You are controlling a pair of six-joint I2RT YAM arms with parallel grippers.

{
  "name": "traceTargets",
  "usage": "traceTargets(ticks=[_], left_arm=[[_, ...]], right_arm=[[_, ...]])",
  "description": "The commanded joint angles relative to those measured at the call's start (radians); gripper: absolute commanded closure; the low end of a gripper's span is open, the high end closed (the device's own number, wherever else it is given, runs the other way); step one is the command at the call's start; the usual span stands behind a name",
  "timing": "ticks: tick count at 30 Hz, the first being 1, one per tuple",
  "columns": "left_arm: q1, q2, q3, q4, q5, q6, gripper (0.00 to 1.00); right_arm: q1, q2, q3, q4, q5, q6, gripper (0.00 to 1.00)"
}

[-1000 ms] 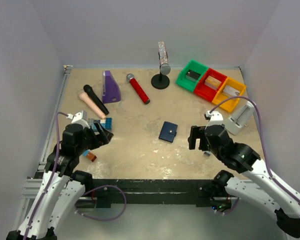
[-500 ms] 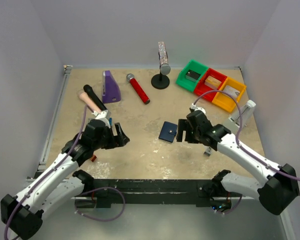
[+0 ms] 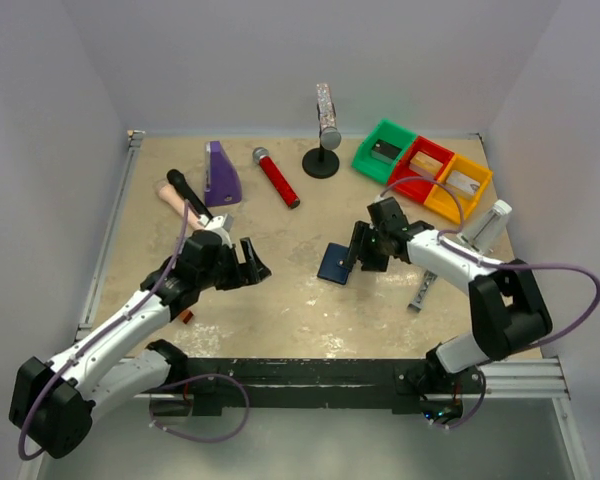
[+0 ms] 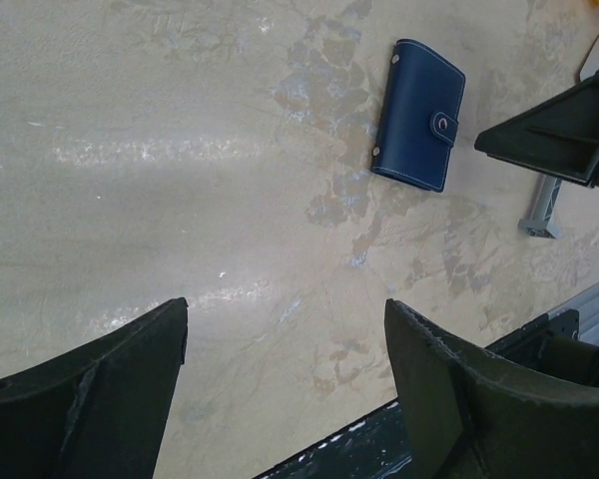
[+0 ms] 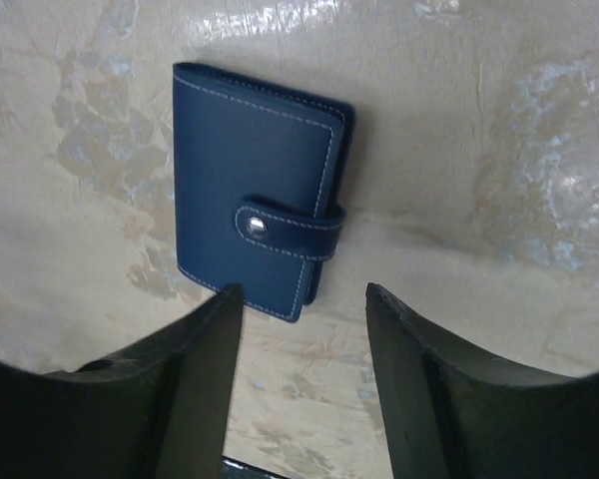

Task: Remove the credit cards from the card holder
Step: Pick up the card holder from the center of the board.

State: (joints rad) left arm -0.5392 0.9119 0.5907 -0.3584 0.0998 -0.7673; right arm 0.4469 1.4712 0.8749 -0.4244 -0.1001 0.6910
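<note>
Right claw (image 3: 357, 252) moved up to snapped-shut card holder (image 5: 250, 190), lengthwise near-to-far.

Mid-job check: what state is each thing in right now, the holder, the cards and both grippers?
card holder: shut, snap tab fastened, lying flat.
credit cards: none showing.
left gripper: open, empty.
right gripper: open, empty, right by the card holder.
silver microphone: standing upright.

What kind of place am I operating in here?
Most likely a lab robot test cell: plain pale walls box in a tabletop, a metal rail frames its edge, and unrelated props lie scattered, such as a red microphone, coloured bins and the card holder.
</note>
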Motion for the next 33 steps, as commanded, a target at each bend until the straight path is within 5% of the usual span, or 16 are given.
traceTargets(ticks=[1, 14, 33], left_arm=[[-0.004, 0.05, 0.0, 0.097, 0.054, 0.005, 0.17], [-0.011, 0.292, 0.106, 0.219, 0.129, -0.001, 0.27], [-0.142, 0.594, 0.296, 0.228, 0.023, -0.007, 0.53]], right_arm=[[-0.023, 0.063, 0.078, 0.075, -0.079, 0.019, 0.47], [-0.102, 0.162, 0.118, 0.101, -0.139, 0.022, 0.5], [-0.132, 0.248, 0.107, 0.179, -0.25, 0.044, 0.58]])
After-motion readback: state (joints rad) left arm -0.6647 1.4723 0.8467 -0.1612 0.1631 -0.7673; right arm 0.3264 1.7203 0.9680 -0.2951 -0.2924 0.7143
